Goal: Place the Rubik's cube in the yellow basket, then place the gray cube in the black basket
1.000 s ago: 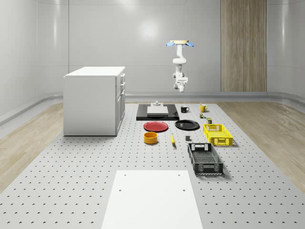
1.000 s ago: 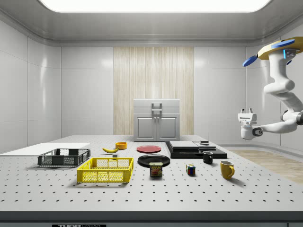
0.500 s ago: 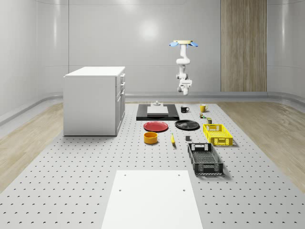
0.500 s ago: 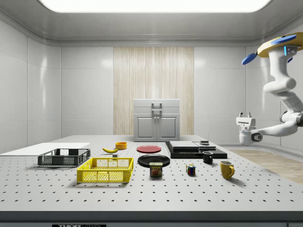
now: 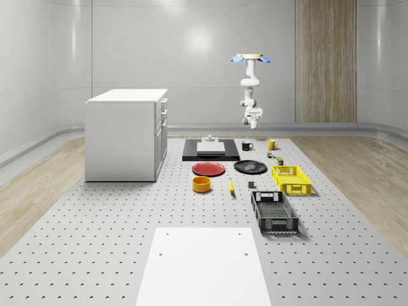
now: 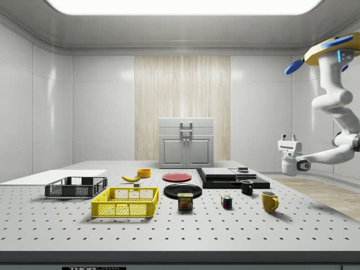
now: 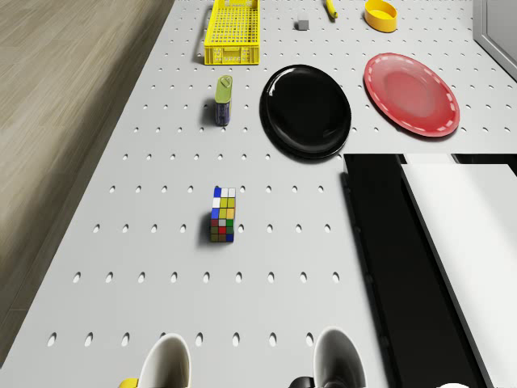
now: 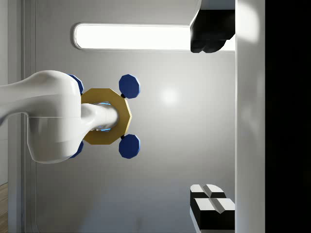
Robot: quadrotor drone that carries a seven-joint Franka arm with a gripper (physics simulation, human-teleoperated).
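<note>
Change: Over the last second I watched the drone (image 5: 253,58) slide toward the whole-scene view's right, and the claw (image 6: 289,136) edged toward the side view's left.
Drone: It hovered high over the desk's (image 5: 95,242) far edge, above the yellow mug (image 6: 269,201) and the black mug (image 6: 246,187).
Claw: It was wide open and held nothing; the fingers (image 8: 210,39) stood well apart in the wrist view. It pointed up toward the drone, not down at the desk.
Meaning: I judged this to be the approach only. The arm had yet to turn the claw downward and descend, so no part of the task was done.
Rubik's cube: It (image 7: 222,215) lay on the bare desk toward the far edge, between the mugs and the Spam can (image 7: 224,100), touching neither.
Gray cube: It (image 7: 303,24) sat on the desk just beside the yellow basket (image 7: 232,23), near the banana (image 7: 329,8).
Yellow basket: It was empty, near the desk's right edge in the whole-scene view.
Black basket: It (image 5: 278,224) was empty as far as I could see, next along that edge toward the near side.
Yellow bowl: I could see nothing in it (image 7: 380,14).
Plates: The black plate (image 7: 307,109) and red plate (image 7: 412,93) lay bare, side by side.
</note>
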